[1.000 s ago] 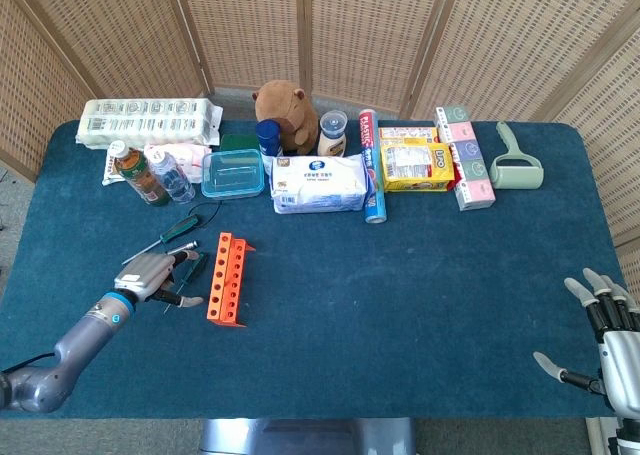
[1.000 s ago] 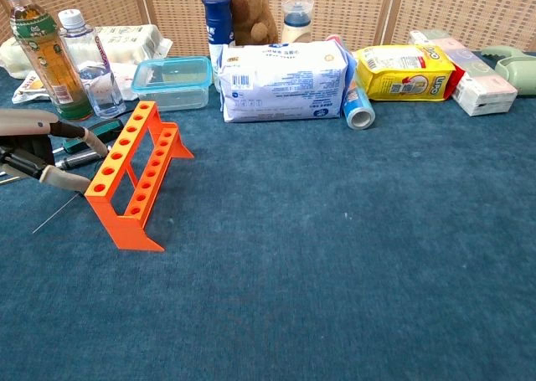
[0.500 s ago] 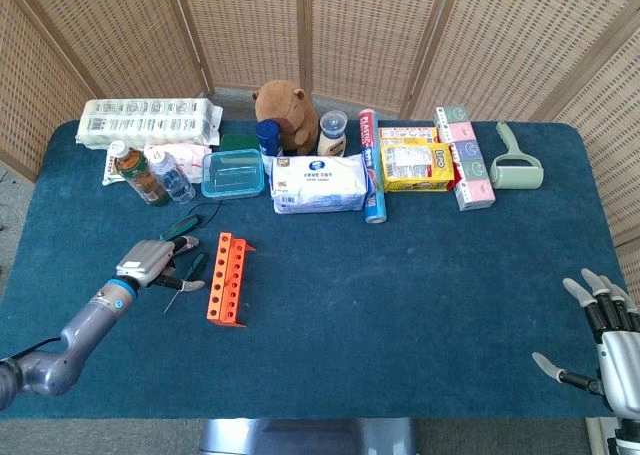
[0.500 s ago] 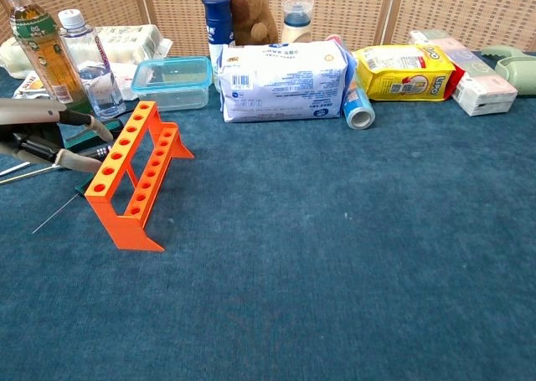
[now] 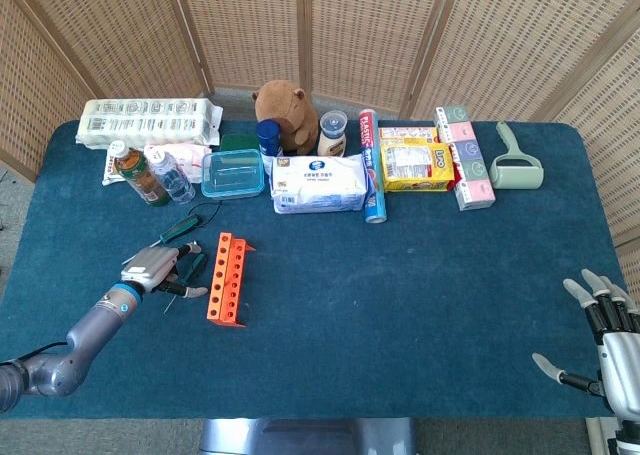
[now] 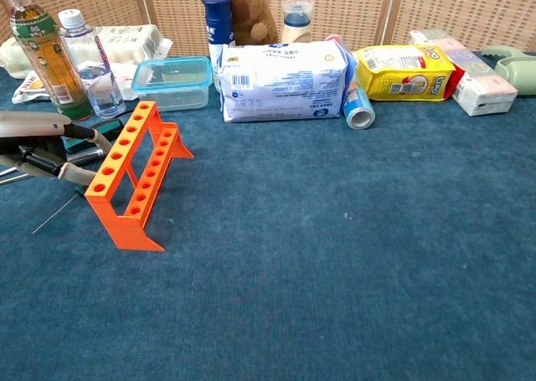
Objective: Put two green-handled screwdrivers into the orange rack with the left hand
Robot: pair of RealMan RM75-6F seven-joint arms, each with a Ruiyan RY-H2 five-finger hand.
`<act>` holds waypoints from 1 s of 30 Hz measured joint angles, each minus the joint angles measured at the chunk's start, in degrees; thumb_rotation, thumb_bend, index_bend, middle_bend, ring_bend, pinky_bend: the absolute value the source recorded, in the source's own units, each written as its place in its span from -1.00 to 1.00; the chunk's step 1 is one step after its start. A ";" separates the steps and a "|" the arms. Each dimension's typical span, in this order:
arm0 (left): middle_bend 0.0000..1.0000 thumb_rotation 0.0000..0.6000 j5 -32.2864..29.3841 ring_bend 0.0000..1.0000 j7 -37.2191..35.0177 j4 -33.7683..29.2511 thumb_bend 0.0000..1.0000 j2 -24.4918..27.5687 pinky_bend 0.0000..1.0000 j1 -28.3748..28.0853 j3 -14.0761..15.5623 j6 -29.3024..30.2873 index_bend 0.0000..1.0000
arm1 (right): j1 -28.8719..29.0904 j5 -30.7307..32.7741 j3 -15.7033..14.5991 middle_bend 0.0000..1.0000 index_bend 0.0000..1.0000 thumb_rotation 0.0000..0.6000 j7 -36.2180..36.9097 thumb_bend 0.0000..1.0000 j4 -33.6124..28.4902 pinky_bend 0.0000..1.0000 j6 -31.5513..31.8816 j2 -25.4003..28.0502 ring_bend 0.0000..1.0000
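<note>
While the orange rack [image 5: 228, 277] stands empty, left hand [image 5: 150, 267] works the screwdrivers just left of it.
Left hand sits low on the tabletop [image 5: 400, 275] over the green-handled screwdrivers [image 5: 190, 268], fingers [image 6: 79, 175] curled around one; whether it's actually gripped, I can't tell. A second green handle [image 5: 180, 229] lies a bit farther back, near the bottles [image 5: 150, 175]. The rack's hole rows [image 6: 126, 159] face up and run near-to-far beside the hand, so I'd expect a short lift, tip upright, then drop in. Right hand [image 5: 605, 340] is parked at the near right edge, fingers spread, holding nothing; task is left-only.
</note>
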 measured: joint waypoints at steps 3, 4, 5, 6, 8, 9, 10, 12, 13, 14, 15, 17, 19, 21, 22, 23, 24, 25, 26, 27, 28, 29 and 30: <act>0.89 -0.45 0.03 0.79 -0.50 -0.77 -0.78 1.09 0.91 0.24 0.27 -0.37 -0.68 | -0.07 -0.09 -0.01 -0.89 -0.73 0.67 -0.38 -1.00 -0.03 -1.00 0.13 -0.19 -1.00; 0.89 -0.45 0.13 0.79 -0.82 -1.02 -0.78 1.41 0.91 0.35 0.32 -0.51 -0.68 | -0.07 -0.11 -0.06 -0.89 -0.72 0.67 -0.46 -1.00 -0.03 -1.00 0.11 -0.24 -1.00; 0.89 -0.45 0.41 0.79 -1.32 -1.38 -0.78 1.84 0.91 0.51 0.40 -0.73 -0.68 | -0.05 -0.06 -0.04 -0.89 -0.72 0.67 -0.52 -1.00 -0.03 -1.00 0.04 -0.29 -1.00; 0.89 -0.44 0.74 0.79 -1.72 -1.66 -0.78 2.19 0.91 0.64 0.47 -0.92 -0.68 | -0.02 -0.03 -0.05 -0.89 -0.72 0.67 -0.58 -1.00 -0.04 -1.00 -0.06 -0.35 -1.00; 0.89 -0.46 1.63 0.79 -2.82 -2.35 -0.78 3.00 0.91 0.97 0.63 -1.46 -0.68 | 0.04 0.03 -0.03 -0.89 -0.73 0.67 -0.72 -1.00 -0.02 -1.00 -0.16 -0.42 -1.00; 0.89 -0.47 2.05 0.79 -3.29 -2.60 -0.78 3.31 0.91 1.09 0.66 -1.67 -0.68 | 0.04 0.03 -0.02 -0.89 -0.73 0.67 -0.78 -1.00 -0.03 -1.00 -0.16 -0.44 -1.00; 0.89 -0.48 2.70 0.79 -3.82 -2.83 -0.78 3.60 0.91 1.26 0.63 -1.78 -0.68 | 0.04 0.04 -0.01 -0.89 -0.73 0.67 -0.86 -1.00 -0.04 -1.00 -0.16 -0.48 -1.00; 0.89 -0.49 3.91 0.79 -4.57 -2.94 -0.78 3.83 0.91 1.57 0.43 -1.47 -0.68 | 0.06 0.06 0.00 -0.89 -0.73 0.67 -0.98 -1.00 -0.07 -1.00 -0.21 -0.53 -1.00; 0.89 -0.48 4.62 0.79 -4.99 -2.89 -0.78 3.85 0.91 1.76 0.25 -1.07 -0.68 | 0.03 0.04 -0.05 -0.89 -0.72 0.67 -1.11 -1.00 -0.07 -1.00 -0.21 -0.56 -1.00; 0.89 -0.48 5.60 0.79 -5.69 -2.70 -0.78 3.82 0.91 2.01 -0.04 -0.37 -0.68 | 0.02 0.02 -0.08 -0.89 -0.72 0.67 -1.17 -1.00 -0.07 -1.00 -0.21 -0.59 -1.00; 0.89 -0.47 6.25 0.79 -6.30 -2.45 -0.78 3.73 0.91 2.16 -0.29 0.10 -0.68 | 0.01 -0.01 -0.12 -0.89 -0.73 0.67 -1.21 -1.00 -0.06 -1.00 -0.23 -0.61 -1.00; 0.89 -0.47 7.12 0.79 -7.29 -1.46 -0.78 3.26 0.91 2.27 -0.81 0.48 -0.68 | 0.03 -0.01 -0.12 -0.89 -0.73 0.66 -1.33 -1.00 -0.08 -1.00 -0.29 -0.64 -1.00; 0.89 -0.47 7.39 0.79 -7.45 -0.17 -0.78 2.33 0.91 2.09 -1.13 0.40 -0.68 | 0.03 0.09 -0.09 -0.89 -0.73 0.66 -1.39 -1.00 -0.11 -1.00 -0.30 -0.64 -1.00; 0.89 -0.47 7.39 0.79 -7.45 0.87 -0.78 1.38 0.91 1.77 -1.39 0.18 -0.68 | 0.01 0.14 -0.08 -0.89 -0.73 0.67 -1.37 -1.00 -0.11 -1.00 -0.28 -0.62 -1.00; 0.89 -0.47 7.30 0.79 -7.40 1.44 -0.78 0.76 0.91 1.51 -1.55 0.01 -0.68 | -0.01 0.18 -0.06 -0.89 -0.73 0.67 -1.32 -1.00 -0.11 -1.00 -0.23 -0.59 -1.00; 0.89 -0.45 7.19 0.79 -7.32 1.87 -0.78 0.29 0.91 1.30 -1.66 -0.14 -0.68 | -0.02 0.21 -0.04 -0.89 -0.73 0.66 -1.27 -1.00 -0.11 -1.00 -0.21 -0.56 -1.00; 0.89 -0.45 7.01 0.79 -7.15 2.31 -0.78 -0.19 0.91 1.06 -1.72 -0.34 -0.68 | -0.02 0.24 -0.02 -0.89 -0.73 0.66 -1.20 -1.00 -0.10 -1.00 -0.19 -0.53 -1.00; 0.89 -0.45 6.62 0.79 -6.77 2.92 -0.78 -0.86 0.91 0.70 -1.75 -0.71 -0.68 | -0.02 0.29 0.00 -0.89 -0.73 0.65 -1.07 -1.00 -0.10 -1.00 -0.20 -0.49 -1.00; 0.89 -0.46 6.21 0.79 -6.43 3.35 -0.78 -1.33 0.91 0.43 -1.75 -1.04 -0.68 | -0.02 0.33 0.02 -0.89 -0.73 0.67 -0.97 -1.00 -0.10 -1.00 -0.20 -0.44 -1.00; 0.89 -0.47 5.74 0.79 -6.08 3.77 -0.78 -1.74 0.91 0.16 -1.72 -1.39 -0.68 | -0.03 0.38 0.05 -0.89 -0.73 0.67 -0.94 -1.00 -0.08 -1.00 -0.17 -0.40 -1.00; 0.89 -0.46 5.08 0.79 -5.58 4.25 -0.78 -2.30 0.91 -0.18 -1.66 -1.81 -0.68 | -0.03 0.43 0.11 -0.89 -0.73 0.67 -0.91 -1.00 -0.09 -1.00 -0.10 -0.37 -1.00; 0.89 -0.45 4.63 0.79 -5.20 4.54 -0.78 -2.69 0.91 -0.42 -1.60 -2.10 -0.68 | -0.03 0.46 0.13 -0.89 -0.73 0.67 -0.88 -1.00 -0.10 -1.00 -0.09 -0.36 -1.00; 0.89 -0.44 4.21 0.79 -4.84 4.81 -0.78 -3.04 0.91 -0.63 -1.53 -2.34 -0.68 | -0.04 0.46 0.13 -0.89 -0.72 0.67 -0.82 -1.00 -0.11 -1.00 -0.07 -0.34 -1.00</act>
